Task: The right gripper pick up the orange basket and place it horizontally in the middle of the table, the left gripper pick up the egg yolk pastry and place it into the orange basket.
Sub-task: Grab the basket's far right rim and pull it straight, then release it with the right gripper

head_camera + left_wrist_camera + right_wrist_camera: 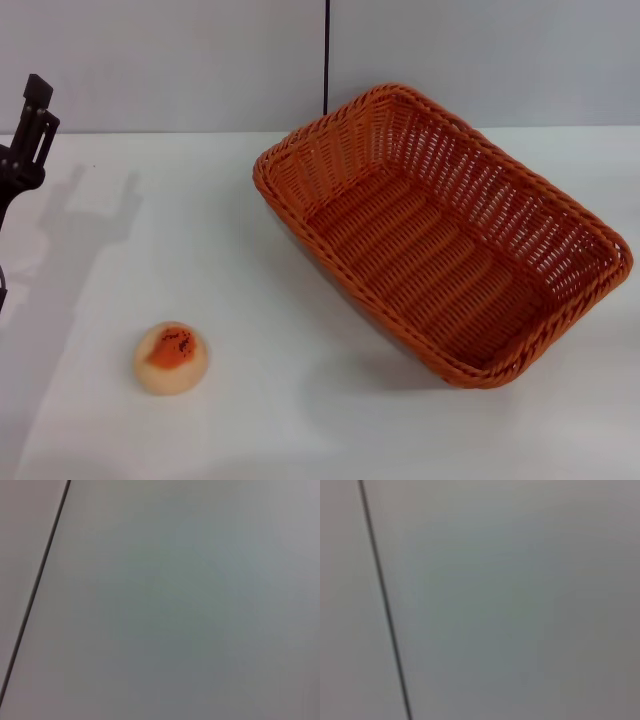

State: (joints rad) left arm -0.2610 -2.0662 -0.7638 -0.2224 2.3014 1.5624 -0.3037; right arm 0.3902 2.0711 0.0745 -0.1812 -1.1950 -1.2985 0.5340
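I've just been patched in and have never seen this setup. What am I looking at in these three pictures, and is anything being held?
It is a two-armed robot. The big picture comes from its head camera, looking down at a plain white table. On it sit a large orange woven wicker basket, lying at an angle toward the right, and a small round cream egg yolk pastry with an orange-red patch at the near left. The black left gripper hangs at the left edge, holding nothing. The right gripper is out of sight. Both wrist cameras show only a blank grey surface with a dark line.
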